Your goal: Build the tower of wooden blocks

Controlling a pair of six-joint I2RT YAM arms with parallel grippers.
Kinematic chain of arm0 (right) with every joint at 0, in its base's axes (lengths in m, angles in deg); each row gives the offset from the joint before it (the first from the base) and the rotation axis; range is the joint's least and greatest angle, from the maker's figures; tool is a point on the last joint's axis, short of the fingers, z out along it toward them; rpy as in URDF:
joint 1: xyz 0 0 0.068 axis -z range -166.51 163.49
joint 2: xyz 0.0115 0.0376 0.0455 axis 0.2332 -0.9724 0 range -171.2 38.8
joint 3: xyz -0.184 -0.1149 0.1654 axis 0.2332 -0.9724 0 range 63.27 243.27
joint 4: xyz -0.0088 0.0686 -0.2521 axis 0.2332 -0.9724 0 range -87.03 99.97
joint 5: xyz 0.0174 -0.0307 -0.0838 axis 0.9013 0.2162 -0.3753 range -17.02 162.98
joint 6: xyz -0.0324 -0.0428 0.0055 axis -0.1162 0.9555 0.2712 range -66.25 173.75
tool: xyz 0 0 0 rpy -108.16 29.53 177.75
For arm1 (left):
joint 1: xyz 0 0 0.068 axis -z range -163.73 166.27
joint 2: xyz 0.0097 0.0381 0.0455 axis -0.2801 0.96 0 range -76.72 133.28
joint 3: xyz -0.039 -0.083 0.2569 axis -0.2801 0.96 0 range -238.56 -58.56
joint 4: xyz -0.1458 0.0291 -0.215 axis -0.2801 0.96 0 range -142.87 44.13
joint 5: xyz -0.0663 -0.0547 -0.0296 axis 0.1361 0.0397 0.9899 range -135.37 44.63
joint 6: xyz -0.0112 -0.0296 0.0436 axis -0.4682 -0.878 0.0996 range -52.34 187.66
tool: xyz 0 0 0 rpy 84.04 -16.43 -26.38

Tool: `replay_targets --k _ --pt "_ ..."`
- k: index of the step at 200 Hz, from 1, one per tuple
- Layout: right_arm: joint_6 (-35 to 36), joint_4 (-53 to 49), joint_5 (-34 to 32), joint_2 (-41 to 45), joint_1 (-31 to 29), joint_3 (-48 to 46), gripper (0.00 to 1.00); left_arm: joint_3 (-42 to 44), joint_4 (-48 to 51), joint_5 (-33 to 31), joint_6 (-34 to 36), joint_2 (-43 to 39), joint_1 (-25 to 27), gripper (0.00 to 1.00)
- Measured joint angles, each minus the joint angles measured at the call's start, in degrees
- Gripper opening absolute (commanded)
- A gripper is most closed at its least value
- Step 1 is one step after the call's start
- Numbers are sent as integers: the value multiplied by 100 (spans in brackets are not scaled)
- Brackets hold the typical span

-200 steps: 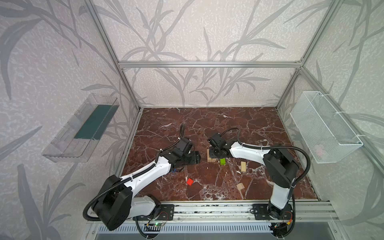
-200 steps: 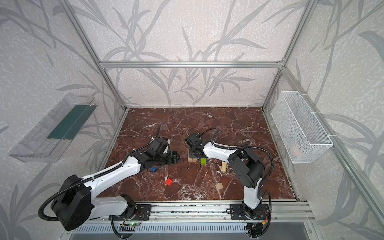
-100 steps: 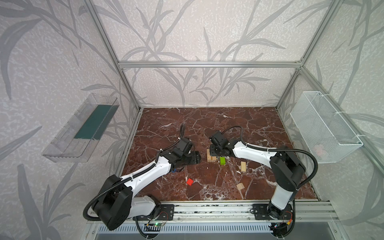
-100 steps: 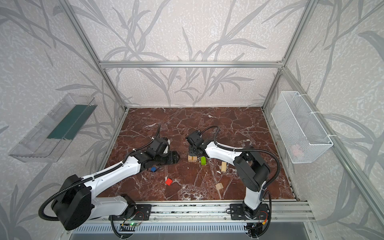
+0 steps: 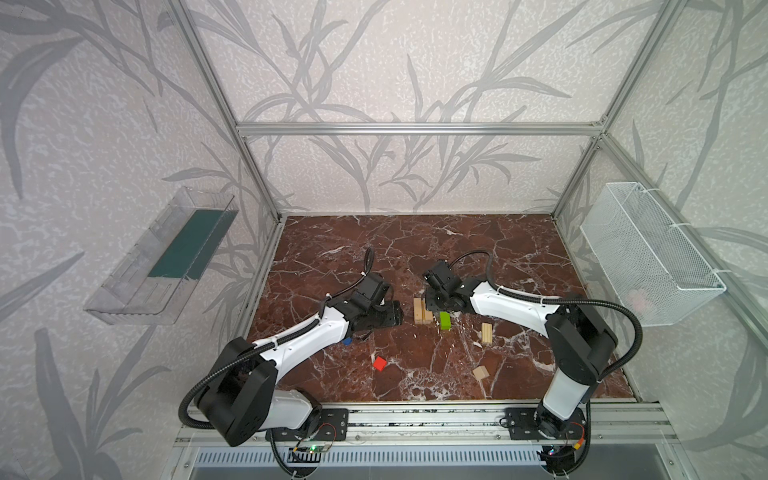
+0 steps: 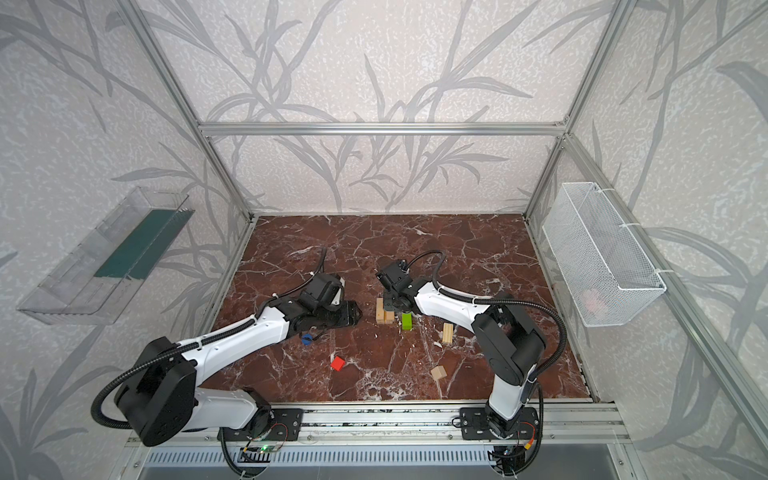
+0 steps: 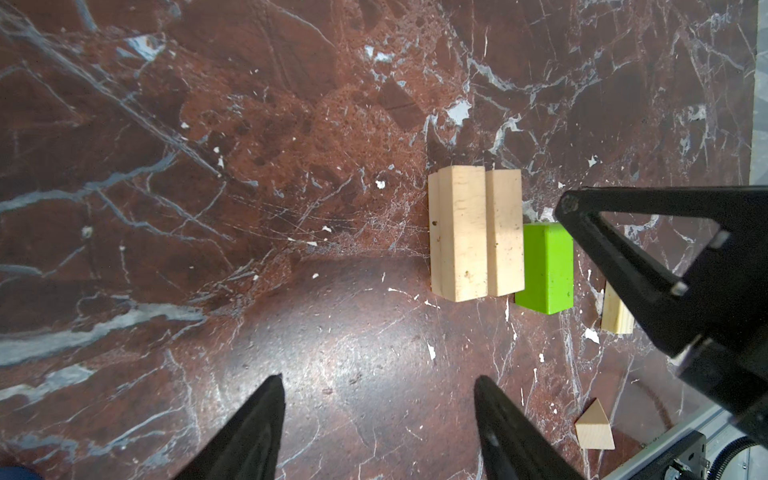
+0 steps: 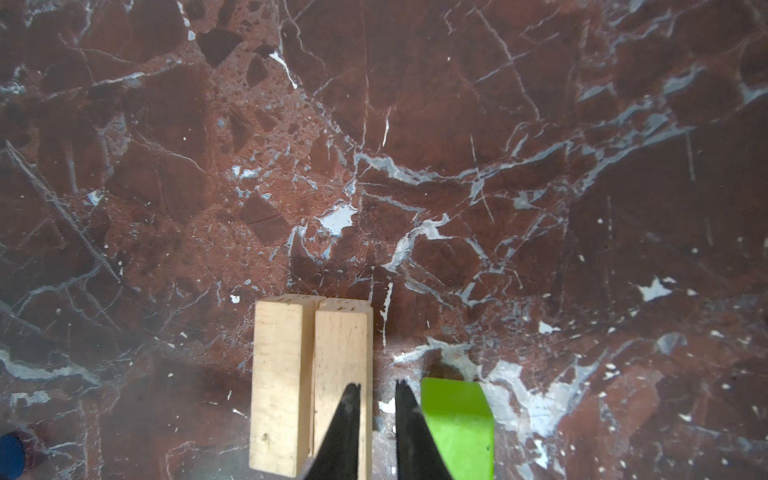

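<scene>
As you scan the tabletop [image 5: 519, 249] from its near edge outward, you meet the pale wedge piece [image 5: 480, 372] first. It lies alone, with the red block [image 5: 380, 363] well off to its left. Farther out, the blue disc [image 6: 306, 338] sits partly hidden under the left arm [image 6: 249, 332]. A single pale bar [image 5: 486, 333] lies over on the right, apart from everything else.

Just beyond that bar is the lime-green bar [image 5: 445, 321]. Beside it, across a thin strip of bare tabletop, two pale bars [image 5: 422, 311] lie side by side, touching along their length.

Your right gripper [image 8: 377, 388] points down at that strip. Its jaws are drawn nearly together, with only a slit between them and nothing clamped. One finger crosses in front of the pale bar next to the green one, and the other crosses the green bar's edge. You cannot tell whether either finger touches.

Your left gripper [image 7: 374, 415] hovers on the far side of the pair from the green bar, jaws spread wide and empty. The two bars lie ahead of those jaws and off their centre line, not between them.
</scene>
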Motion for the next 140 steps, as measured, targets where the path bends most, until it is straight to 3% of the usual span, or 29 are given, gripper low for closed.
replay_targets --k 67,140 --pt "168 -122 -28 -245 22 17 16 -184 -221 61 -85 608 2 60" --pt "293 -146 44 -299 22 44 14 -354 -562 170 -162 1021 0 46"
